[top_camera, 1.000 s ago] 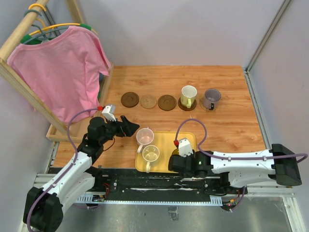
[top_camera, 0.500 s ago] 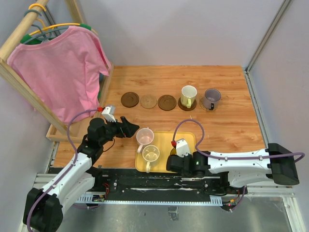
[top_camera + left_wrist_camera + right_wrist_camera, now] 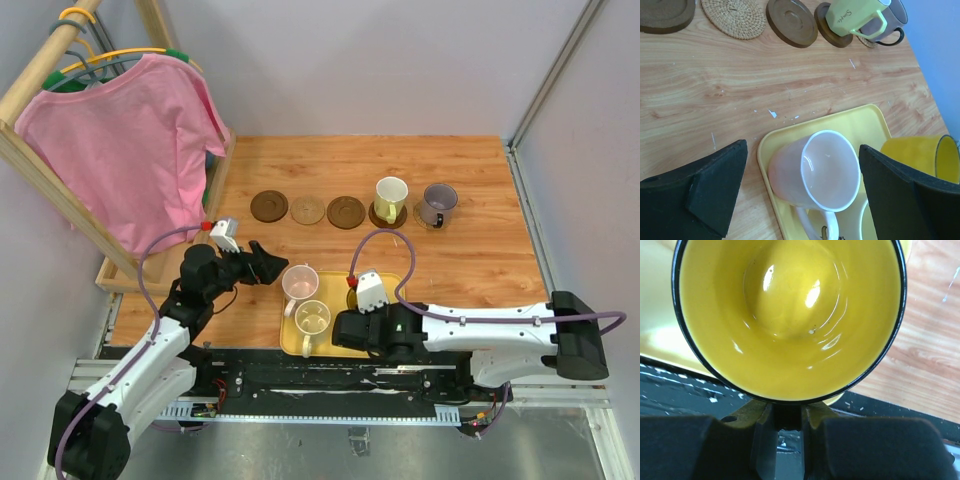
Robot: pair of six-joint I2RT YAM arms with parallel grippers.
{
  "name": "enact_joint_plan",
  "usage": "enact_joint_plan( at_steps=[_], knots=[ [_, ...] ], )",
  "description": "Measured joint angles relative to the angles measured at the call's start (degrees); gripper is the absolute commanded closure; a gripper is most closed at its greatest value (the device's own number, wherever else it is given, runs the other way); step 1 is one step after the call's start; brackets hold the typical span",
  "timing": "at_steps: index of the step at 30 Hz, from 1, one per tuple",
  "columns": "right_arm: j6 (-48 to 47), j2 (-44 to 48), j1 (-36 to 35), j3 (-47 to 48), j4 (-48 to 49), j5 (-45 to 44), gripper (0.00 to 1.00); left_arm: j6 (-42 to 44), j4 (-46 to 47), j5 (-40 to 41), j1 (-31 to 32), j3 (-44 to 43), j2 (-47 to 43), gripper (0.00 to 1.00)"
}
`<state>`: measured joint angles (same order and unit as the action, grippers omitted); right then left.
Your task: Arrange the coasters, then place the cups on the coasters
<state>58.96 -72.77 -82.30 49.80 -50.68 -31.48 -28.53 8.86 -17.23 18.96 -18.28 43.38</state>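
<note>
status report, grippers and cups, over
Left gripper open, facing pink cup on tray. Right gripper shut on yellow cup rim. Three coasters bare, nothing blocking them.

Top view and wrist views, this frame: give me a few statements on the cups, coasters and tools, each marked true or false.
1. Three coasters have no cup on them. True.
2. The pink cup sits on a coaster. False: it stands on the yellow tray.
3. The right tool is shut on the yellow cup. True.
4. The left tool is shut. False: it is open, a finger on either side of the pink cup.
</note>
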Motion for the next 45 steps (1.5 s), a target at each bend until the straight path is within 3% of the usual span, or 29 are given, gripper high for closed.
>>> enact_joint_plan(
  at_steps=[4, 13, 26, 34, 45],
  knots=[
    [-1.7, -0.8, 2.5, 3.5, 0.8, -2.7, 0.99, 0.5, -0.2, 0.1, 0.0, -0.3, 0.0, 0.03],
    [-12.7, -2.3, 16.8, 6.6, 9.4, -2.1, 0.99, 2.2, -0.7, 2.1, 0.0, -0.5, 0.0, 0.03],
    [-28.6, -21.9, 29.9, 25.0, 19.3, 4.3, 0.99, 3.6, -0.5, 3.9, 0.0, -0.5, 2.1, 0.03],
    [-33.2, -31.3, 36.5, 33.9, 20.6, 7.5, 0.99, 4.3, -0.4, 5.2, 0.0, -1.0, 4.0, 0.03],
    [-35.2, -41.1, 40.4, 42.4, 20.7, 10.7, 0.99, 4.3, 0.1, 5.2, 0.0, -1.0, 6.2, 0.03]
  ],
)
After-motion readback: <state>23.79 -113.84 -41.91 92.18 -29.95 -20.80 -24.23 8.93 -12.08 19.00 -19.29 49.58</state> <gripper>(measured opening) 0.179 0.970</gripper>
